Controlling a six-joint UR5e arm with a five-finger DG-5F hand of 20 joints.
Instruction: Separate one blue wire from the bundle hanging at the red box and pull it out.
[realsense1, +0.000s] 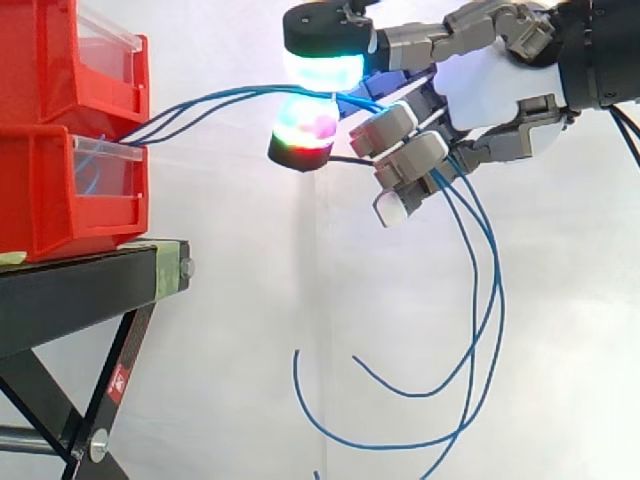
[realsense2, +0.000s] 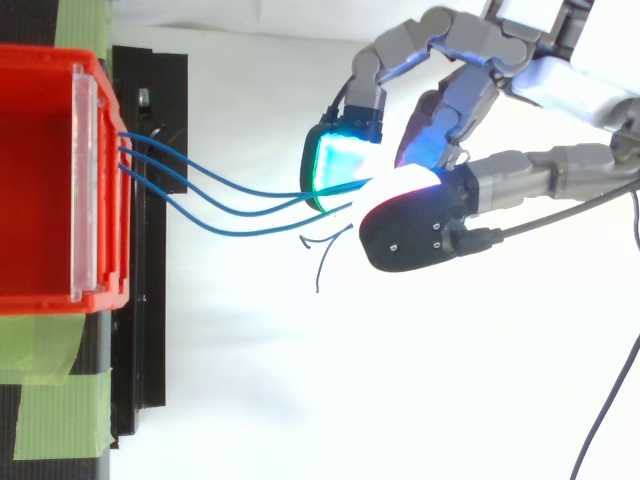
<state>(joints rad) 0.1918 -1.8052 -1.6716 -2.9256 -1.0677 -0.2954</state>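
Three blue wires (realsense1: 220, 98) (realsense2: 220, 195) leave the gap between the stacked red bins (realsense1: 60, 190) and run almost level to the right, spread slightly apart at the bin front (realsense2: 110, 250). They converge at my hand (realsense1: 480, 85) (realsense2: 565, 80), which reaches in from the right. Two glowing fingertips (realsense1: 322, 65) (realsense2: 338, 165) pinch the wires from above and below; I cannot tell whether all three are in the pinch. The other fingers curl beneath. Behind the pinch the wires' loose tails (realsense1: 480, 330) hang down in long loops.
The bins rest on a black stand (realsense1: 80, 285) (realsense2: 150, 330) with green tape (realsense2: 50, 415) at its corner. Clear plastic fronts (realsense1: 105, 160) close the bins. White curtain lies behind and below the hand.
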